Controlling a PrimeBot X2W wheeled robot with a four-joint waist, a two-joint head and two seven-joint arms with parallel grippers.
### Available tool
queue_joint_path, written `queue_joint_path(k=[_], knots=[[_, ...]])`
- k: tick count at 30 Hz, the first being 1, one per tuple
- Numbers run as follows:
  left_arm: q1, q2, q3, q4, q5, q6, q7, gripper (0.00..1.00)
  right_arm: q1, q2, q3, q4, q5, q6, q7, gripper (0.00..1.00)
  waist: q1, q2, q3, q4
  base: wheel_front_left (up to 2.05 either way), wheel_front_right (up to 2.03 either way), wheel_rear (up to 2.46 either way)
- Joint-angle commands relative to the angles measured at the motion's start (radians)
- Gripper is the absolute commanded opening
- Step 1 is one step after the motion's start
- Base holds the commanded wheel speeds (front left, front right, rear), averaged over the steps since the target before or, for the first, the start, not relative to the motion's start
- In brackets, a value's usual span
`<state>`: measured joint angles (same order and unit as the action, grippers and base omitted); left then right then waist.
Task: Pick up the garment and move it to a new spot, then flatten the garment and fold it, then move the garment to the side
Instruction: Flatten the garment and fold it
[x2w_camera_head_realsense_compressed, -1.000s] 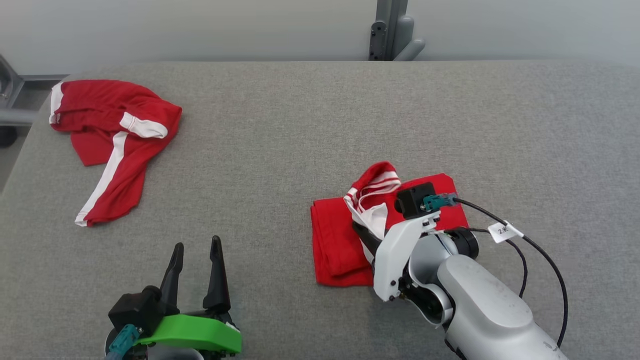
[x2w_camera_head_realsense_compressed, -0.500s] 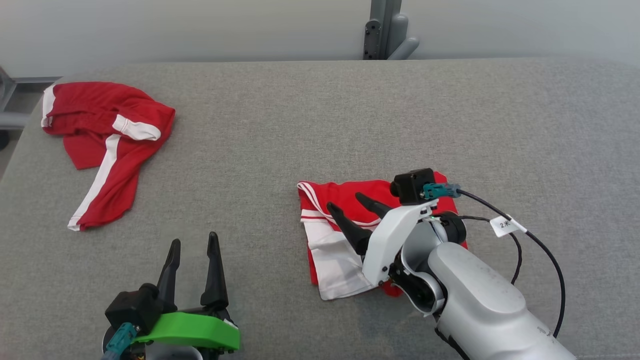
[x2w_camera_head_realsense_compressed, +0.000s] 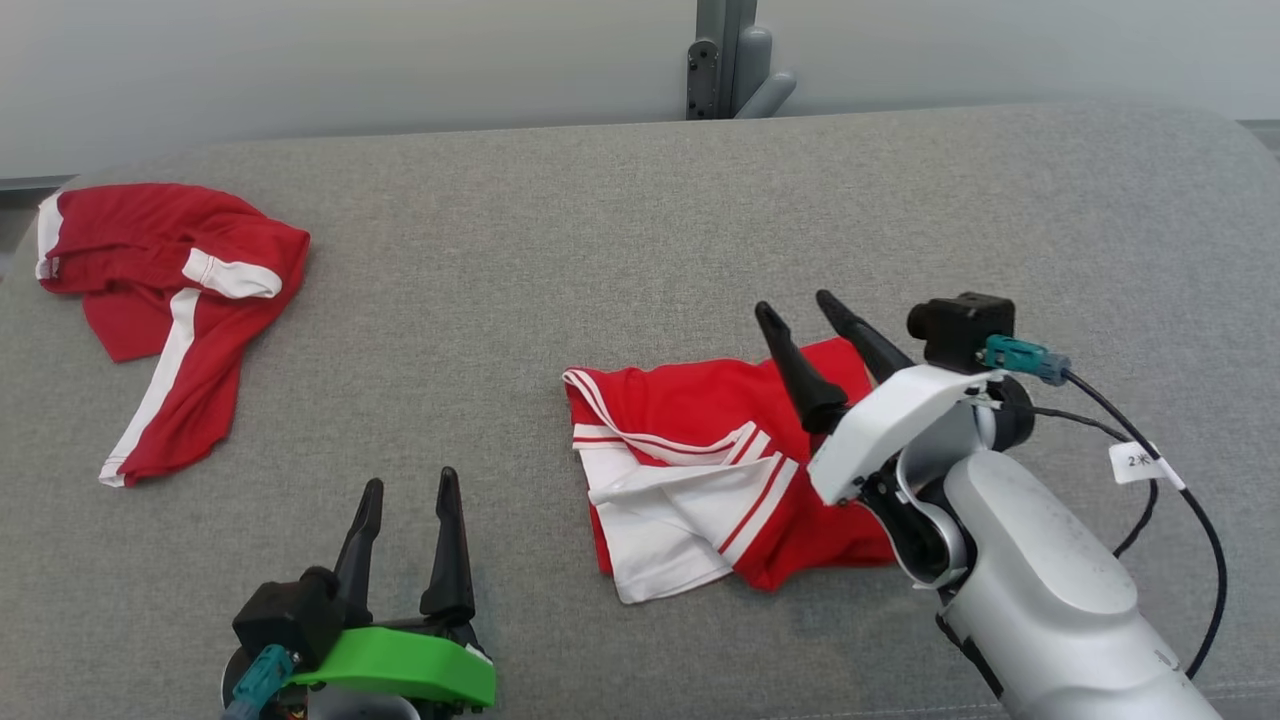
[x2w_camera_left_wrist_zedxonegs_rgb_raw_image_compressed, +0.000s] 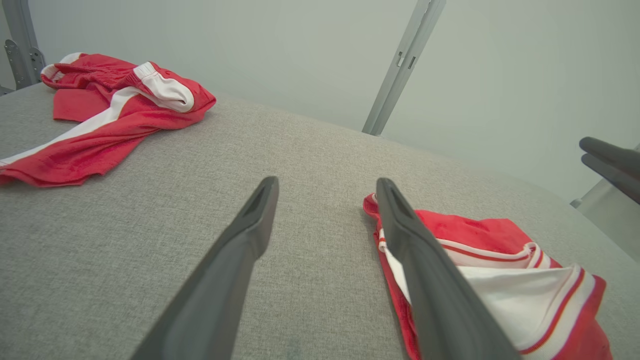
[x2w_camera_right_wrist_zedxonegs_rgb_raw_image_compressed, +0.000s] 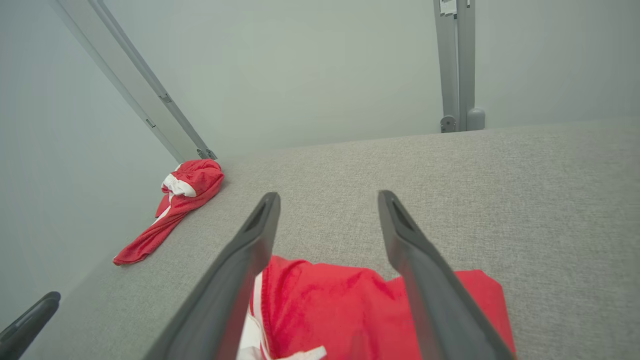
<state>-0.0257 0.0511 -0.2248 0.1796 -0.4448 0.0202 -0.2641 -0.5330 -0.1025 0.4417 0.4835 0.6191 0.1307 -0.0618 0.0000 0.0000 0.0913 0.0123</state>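
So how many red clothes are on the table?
2: one crumpled red-and-white cloth garment at the far left, one folded red-and-white cloth garment near the middle. None looks hidden.

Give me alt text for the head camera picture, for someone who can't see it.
A roughly folded red-and-white garment lies on the grey table, the right end effector open and empty at its right edge. The left end effector sits open at lower left; a second red garment lies crumpled at far left.
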Motion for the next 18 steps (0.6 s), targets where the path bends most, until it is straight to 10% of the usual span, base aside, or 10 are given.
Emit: queue_joint_path(k=[1,5,6,8,18], knots=[[-0.011,0.001,-0.001,0.002,0.007,-0.004,-0.001,1.0,0.021,-0.013,-0.021,-0.013,-0.023,0.0,-0.023,1.0,0.0,0.0,0.001,-0.001,0.0,0.0,0.0],[-0.016,0.001,-0.006,0.005,0.009,-0.009,-0.001,1.0,0.059,-0.033,-0.062,-0.029,-0.091,0.0,-0.079,0.87,0.0,0.0,0.003,0.001,0.0,0.0,0.0],[-0.017,0.001,-0.007,0.006,0.009,-0.01,-0.001,1.0,0.069,-0.036,-0.072,-0.028,-0.106,0.0,-0.092,0.4,0.0,0.0,0.003,0.003,0.0,0.0,0.0],[-0.02,0.001,-0.008,0.008,0.009,-0.01,-0.001,1.0,0.091,-0.041,-0.085,-0.018,-0.132,0.0,-0.108,0.0,0.0,0.0,0.004,0.007,0.0,0.0,0.0],[-0.031,0.001,-0.007,0.008,0.016,-0.009,-0.001,1.0,0.156,-0.04,-0.086,0.105,-0.185,0.0,-0.151,0.0,0.0,0.0,0.026,0.055,0.0,0.0,0.0]])
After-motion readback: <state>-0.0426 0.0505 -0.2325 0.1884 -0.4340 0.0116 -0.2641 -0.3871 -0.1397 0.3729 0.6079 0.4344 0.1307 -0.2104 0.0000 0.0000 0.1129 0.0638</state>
